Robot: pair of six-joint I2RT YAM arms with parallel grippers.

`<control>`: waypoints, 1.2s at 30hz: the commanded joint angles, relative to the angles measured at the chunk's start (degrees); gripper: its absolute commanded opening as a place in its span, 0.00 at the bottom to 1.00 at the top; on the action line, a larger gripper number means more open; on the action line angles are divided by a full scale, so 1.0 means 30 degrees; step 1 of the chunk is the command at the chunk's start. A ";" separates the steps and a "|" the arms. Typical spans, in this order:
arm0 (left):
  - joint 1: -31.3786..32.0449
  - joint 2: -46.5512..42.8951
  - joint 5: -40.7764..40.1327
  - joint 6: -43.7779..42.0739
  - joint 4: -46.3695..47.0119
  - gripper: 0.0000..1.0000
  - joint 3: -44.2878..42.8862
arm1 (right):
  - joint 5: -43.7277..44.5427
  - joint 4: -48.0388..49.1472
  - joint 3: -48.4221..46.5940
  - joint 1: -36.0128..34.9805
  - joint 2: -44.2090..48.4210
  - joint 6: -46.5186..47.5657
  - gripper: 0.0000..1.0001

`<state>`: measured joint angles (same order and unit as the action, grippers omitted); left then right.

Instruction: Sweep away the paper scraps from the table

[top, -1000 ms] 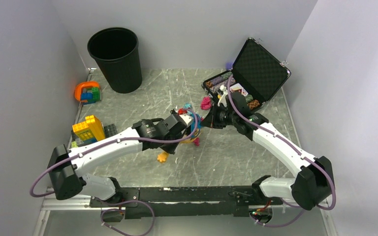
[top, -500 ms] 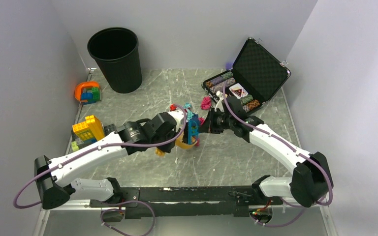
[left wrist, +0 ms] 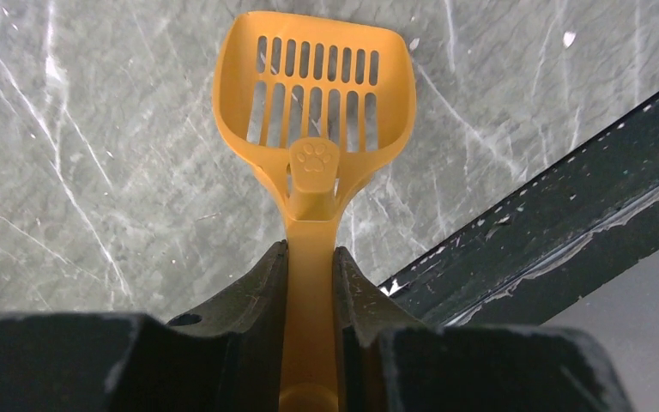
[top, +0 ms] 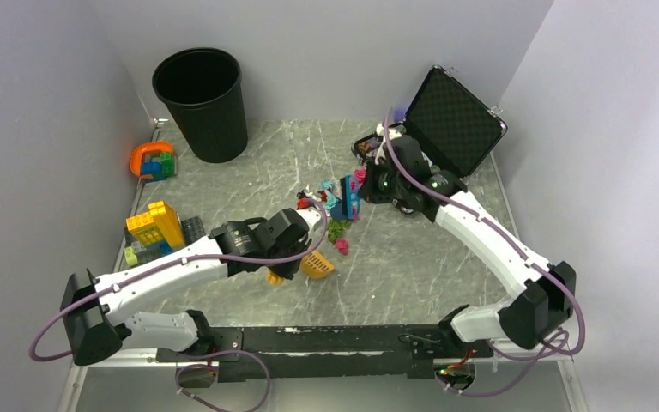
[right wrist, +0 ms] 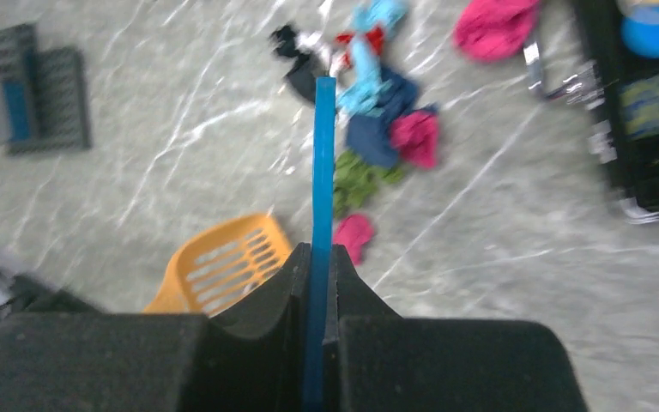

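Left gripper [left wrist: 310, 262] is clamped on the handle of an orange slotted scoop [left wrist: 313, 103]. In the top view the scoop sits just below the centre of the frame, and its bowl is empty in the left wrist view. Up and to the right of it, around the middle of the table [top: 249, 172], lie the paper scraps [top: 330, 204]. They form a loose clump of teal, dark blue, red and pink wads, with a green one and a lone pink one trailing down toward the scoop. Just right of the clump stands a thin blue blade [top: 350, 199], and the right gripper [top: 372, 185] is closed on it. Further right, in the upper part of the frame, is the open black case [top: 455, 120].

The scoop is apart from the clump, so a sweep that is too fast or off line could scatter wads past its lip or wedge them beneath it. One pink wad lies close to the case, and the blade may miss it or knock the case rim.

The right wrist view is motion-blurred and shows the blade edge-on, so its shape is unclear. I cannot tell whether the scoop's lip touches the table. The right arm hides most of what is in the case.
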<state>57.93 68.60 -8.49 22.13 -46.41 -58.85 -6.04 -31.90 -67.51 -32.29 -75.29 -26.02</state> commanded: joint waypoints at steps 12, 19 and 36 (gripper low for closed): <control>0.0611 0.2515 0.0291 0.0927 0.1557 0.00 0.0220 | 0.9999 -0.5014 -0.8441 -0.1367 -0.9207 1.0866 0.00; 0.0611 0.3265 0.0584 0.1786 0.1483 0.00 -0.0400 | 0.8405 -0.7476 -1.2288 -0.1773 -1.3404 1.4494 0.00; -0.0938 0.4245 0.1272 0.1256 0.1093 0.00 -0.1149 | 0.5173 -0.7662 -1.0188 -0.3602 -1.3571 1.8512 0.00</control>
<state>56.05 80.58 -5.82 26.63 -43.94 -60.47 19.14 -51.07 -99.07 -42.92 -119.72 27.94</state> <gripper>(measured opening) 0.255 0.097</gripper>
